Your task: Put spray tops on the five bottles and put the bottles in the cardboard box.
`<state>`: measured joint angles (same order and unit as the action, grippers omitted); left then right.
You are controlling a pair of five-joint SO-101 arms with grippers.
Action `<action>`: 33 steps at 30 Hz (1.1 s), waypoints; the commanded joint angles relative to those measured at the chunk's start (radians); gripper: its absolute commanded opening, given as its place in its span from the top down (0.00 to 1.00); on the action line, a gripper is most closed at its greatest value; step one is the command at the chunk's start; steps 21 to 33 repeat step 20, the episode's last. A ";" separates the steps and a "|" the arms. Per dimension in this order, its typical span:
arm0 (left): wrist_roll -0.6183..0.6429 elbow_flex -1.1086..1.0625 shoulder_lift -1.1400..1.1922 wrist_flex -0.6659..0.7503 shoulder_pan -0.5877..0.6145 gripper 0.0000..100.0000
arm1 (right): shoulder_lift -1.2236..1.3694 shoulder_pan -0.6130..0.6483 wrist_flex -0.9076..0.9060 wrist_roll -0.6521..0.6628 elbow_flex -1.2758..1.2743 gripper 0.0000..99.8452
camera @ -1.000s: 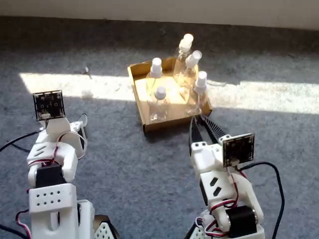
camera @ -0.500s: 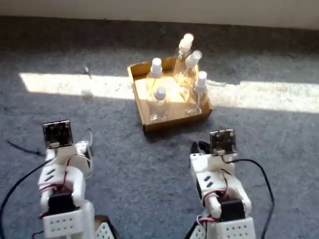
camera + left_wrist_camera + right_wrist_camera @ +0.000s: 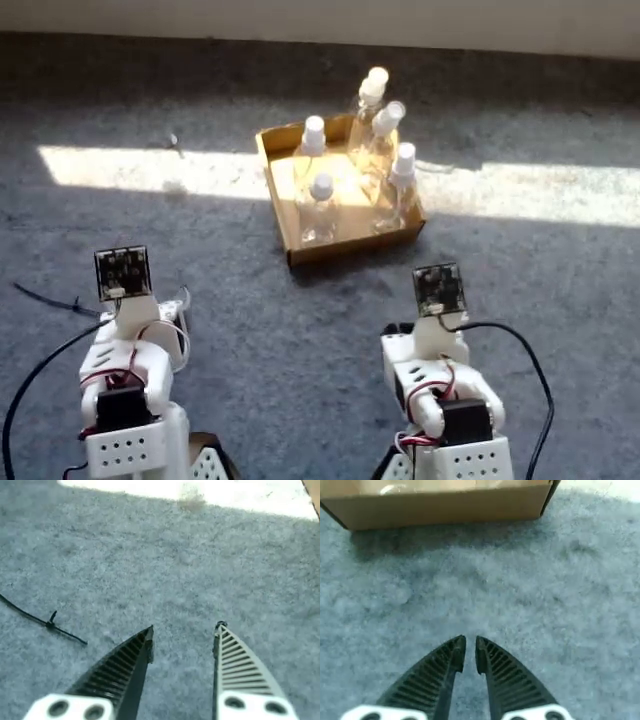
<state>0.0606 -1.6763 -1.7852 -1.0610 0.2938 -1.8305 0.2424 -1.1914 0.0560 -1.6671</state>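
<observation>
Bottles (image 3: 321, 205), five in all and each with a white spray top (image 3: 314, 128) on, stand in the cardboard box (image 3: 350, 243) on the grey carpet (image 3: 250, 330). The right gripper (image 3: 470, 652) points at the box's front wall from near by, its jaws drawn almost together with nothing between them. The left gripper (image 3: 182, 635) hangs over bare carpet, well apart from the box, jaws spread and empty. A black cable tie (image 3: 45, 625) lies near it.

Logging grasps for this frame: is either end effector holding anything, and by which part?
Nothing is held: left end effector open, right end effector shut, both above carpet.
</observation>
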 commanded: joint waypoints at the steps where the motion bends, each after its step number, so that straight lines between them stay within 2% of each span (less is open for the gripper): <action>1: 0.005 -0.021 -0.002 -0.149 -0.010 0.81 | -0.005 -0.008 -0.035 0.006 -0.168 0.98; 5: 0.006 -0.021 -0.002 -0.265 -0.012 0.81 | -0.005 -0.008 -0.059 0.006 -0.168 0.98; 33: 0.006 -0.021 -0.004 -0.267 -0.010 0.81 | -0.005 -0.008 -0.059 0.006 -0.168 0.98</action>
